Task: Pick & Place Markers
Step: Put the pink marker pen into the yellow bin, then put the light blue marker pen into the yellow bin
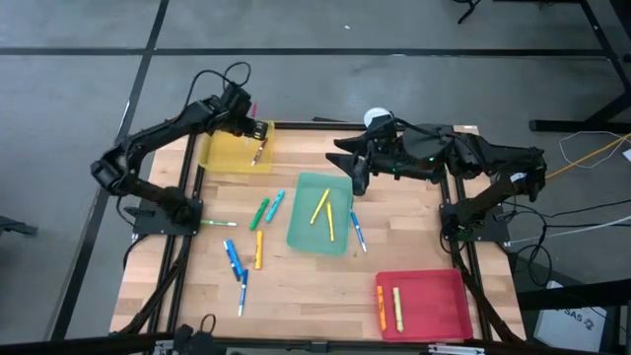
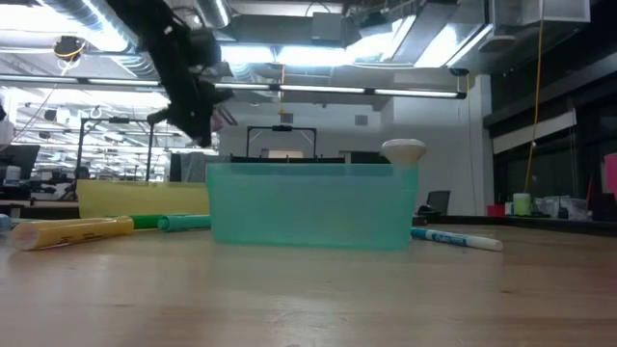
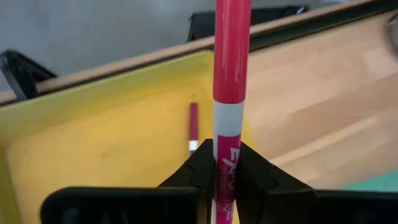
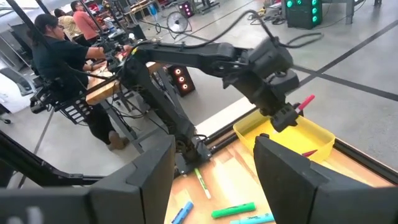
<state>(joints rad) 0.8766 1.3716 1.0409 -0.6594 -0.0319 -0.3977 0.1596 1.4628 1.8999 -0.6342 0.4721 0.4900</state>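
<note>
High view: the left claw [image 1: 258,131] hangs over the yellow tray [image 1: 225,153] at the desk's [image 1: 306,291] far left corner, clenched on a red marker [image 3: 231,74] with a white band, which stands upright between its fingers [image 3: 200,169]; a second red marker [image 3: 193,127] lies inside that tray. The right claw [image 1: 353,168] hovers above the far edge of the teal tray [image 1: 306,229] at the desk's middle, its fingers [image 4: 297,168] spread apart and grasping nothing. Two yellow markers [image 1: 322,209] lie in the teal tray, and a blue-capped marker [image 1: 357,232] rests on the desk just beside its right edge. Green and teal markers [image 1: 268,208] lie left of that tray, with blue markers [image 1: 235,262] and an orange marker [image 1: 259,248] nearer the front. The red tray [image 1: 434,308] at the front right carries an orange and a yellow marker [image 1: 389,308].
</note>
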